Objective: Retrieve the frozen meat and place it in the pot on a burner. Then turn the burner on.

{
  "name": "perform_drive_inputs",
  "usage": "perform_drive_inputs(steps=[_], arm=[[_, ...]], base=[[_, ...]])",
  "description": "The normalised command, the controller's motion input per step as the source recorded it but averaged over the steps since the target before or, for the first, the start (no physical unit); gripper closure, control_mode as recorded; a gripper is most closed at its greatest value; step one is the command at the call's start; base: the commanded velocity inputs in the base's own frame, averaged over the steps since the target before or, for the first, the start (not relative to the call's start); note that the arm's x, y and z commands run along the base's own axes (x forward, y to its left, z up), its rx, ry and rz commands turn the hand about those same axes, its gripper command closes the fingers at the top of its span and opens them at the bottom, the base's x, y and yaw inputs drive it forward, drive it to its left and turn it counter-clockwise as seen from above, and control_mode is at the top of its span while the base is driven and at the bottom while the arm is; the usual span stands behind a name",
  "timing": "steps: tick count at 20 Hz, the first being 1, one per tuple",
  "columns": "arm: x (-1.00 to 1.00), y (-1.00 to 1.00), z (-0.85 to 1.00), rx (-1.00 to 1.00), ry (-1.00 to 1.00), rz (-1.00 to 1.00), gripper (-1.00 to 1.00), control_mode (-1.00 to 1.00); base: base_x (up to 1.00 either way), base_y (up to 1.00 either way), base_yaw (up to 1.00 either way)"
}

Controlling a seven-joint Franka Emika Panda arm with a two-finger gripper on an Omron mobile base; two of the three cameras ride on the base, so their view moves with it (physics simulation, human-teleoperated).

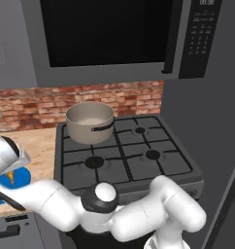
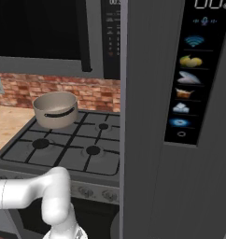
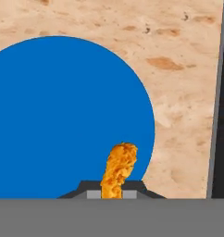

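Meat [image 3: 118, 170], a small orange-yellow morsel with a rough, crumbly surface, is seen clamped between the fingertips of the gripper [image 3: 113, 192], whose jaws are drawn in tight around its lower end. The morsel is elongated, and its long axis runs straight out from the fingertips, along the line of the hand. Beneath it lies the blue plate [image 3: 63, 120], round, flat and smooth; whether the morsel's far end touches the plate or hangs just above it cannot be told. Around the plate a speckled tan counter [image 3: 183, 92] is seen, with a stone-like grain, and a dark edge of the stove [image 3: 220, 102] runs along one side of the hand view.

In the left base view the hand is found low at the left, over the plate [image 1: 17, 177], with a speck of orange [image 1: 11, 178] at its tip. The pot [image 1: 90, 121], beige-grey metal with straight sides and a dark side handle, is set on the rear left burner of the stove [image 1: 124, 153] and appears empty. From the hand it lies to the right and further back, well apart, with black cast grates between. The coming carry is judged to turn on that offset: the morsel has to be lifted clear of the plate and brought over the pot's rim before release. The burner is judged not yet lit.
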Motion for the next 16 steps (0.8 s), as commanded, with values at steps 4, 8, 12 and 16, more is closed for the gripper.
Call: perform_drive_inputs(steps=[4, 8, 12, 16], arm=[[-0.18, -0.72, 0.26, 0.00, -0.20, -0.23, 1.00, -1.00], [-0.01, -0.80, 0.29, 0.00, -0.28, -0.17, 1.00, -1.00], [0.00, -0.75, 0.32, 0.00, -0.36, -0.04, 1.00, -1.00], [0.00, -0.85, 0.55, 0.00, -0.25, 0.00, 1.00, -1.00]], base=[[0.00, 0.00, 0.00], [0.00, 0.00, 0.00], [0.00, 0.00, 0.00], [0.00, 0.00, 0.00]])
